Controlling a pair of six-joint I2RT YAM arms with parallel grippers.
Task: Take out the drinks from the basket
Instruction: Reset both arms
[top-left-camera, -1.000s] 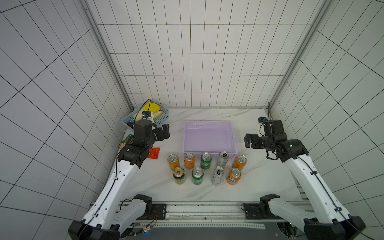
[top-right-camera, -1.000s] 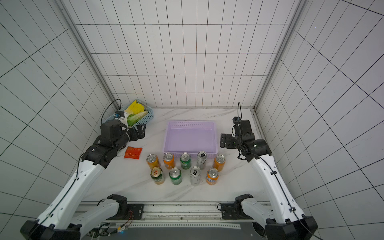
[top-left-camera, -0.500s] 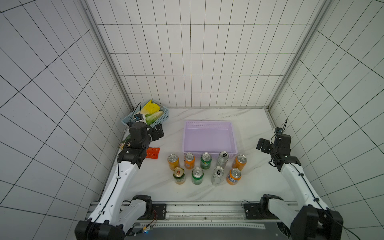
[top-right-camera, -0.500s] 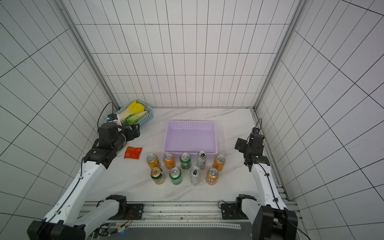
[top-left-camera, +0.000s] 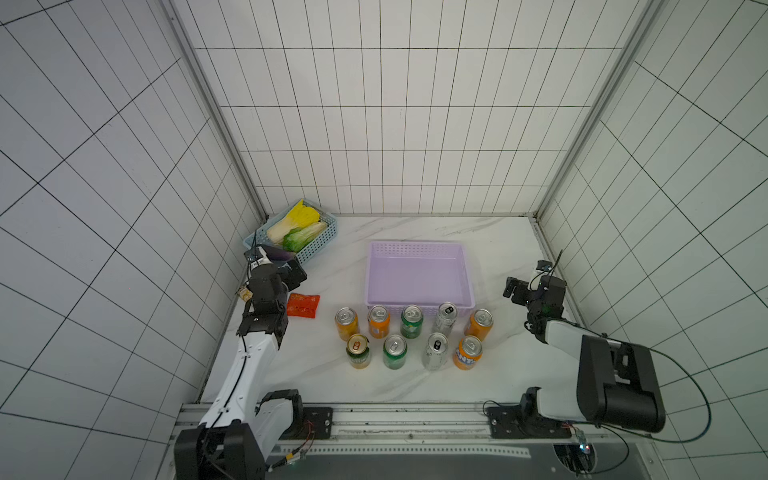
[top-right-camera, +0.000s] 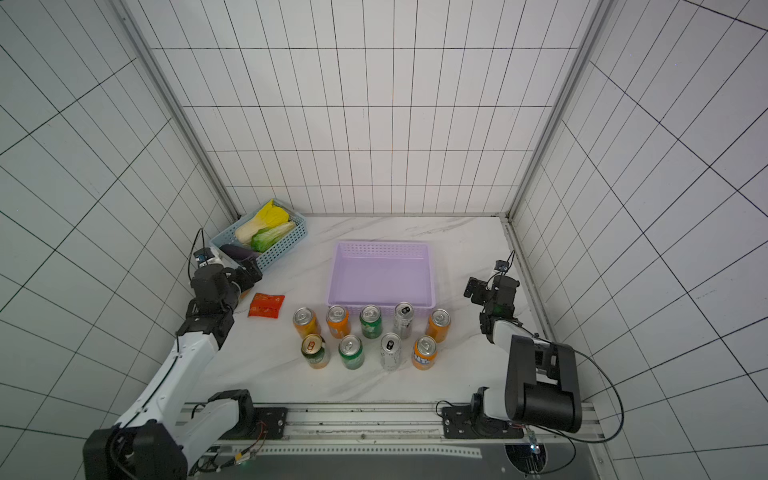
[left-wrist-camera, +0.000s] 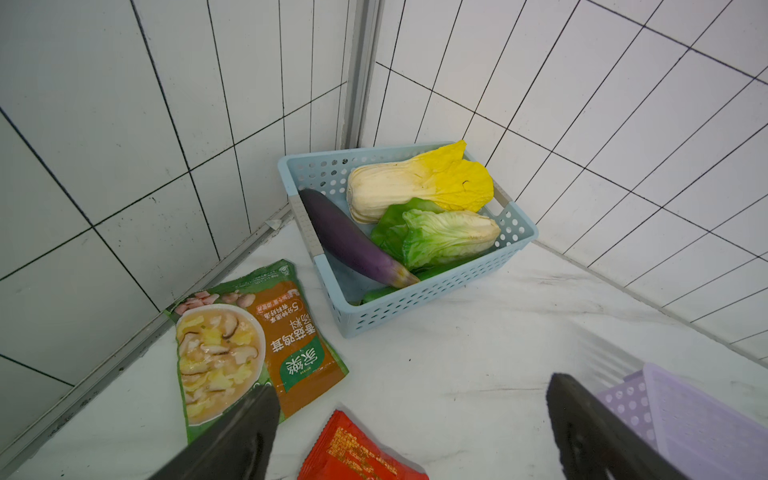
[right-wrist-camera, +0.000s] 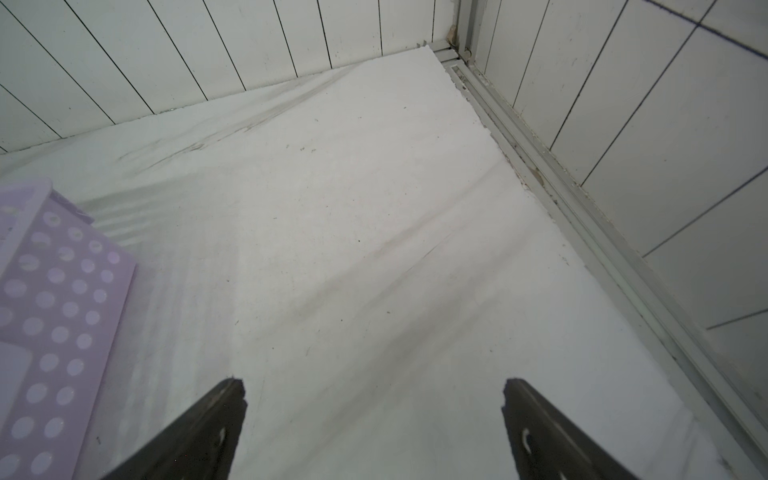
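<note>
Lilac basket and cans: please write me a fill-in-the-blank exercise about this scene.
The number of drink cans inside the lilac basket is ___.
In front of it, ___ cans stand upright on the table.
The small basket holding the eggplant is light ___.
The left claw and the right claw are both ___.
Missing words: zero, nine, blue, open.

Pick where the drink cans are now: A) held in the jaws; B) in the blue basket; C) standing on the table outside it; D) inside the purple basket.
C: all nine cans stand in two rows on the table in front of the purple basket, which holds nothing.
</note>
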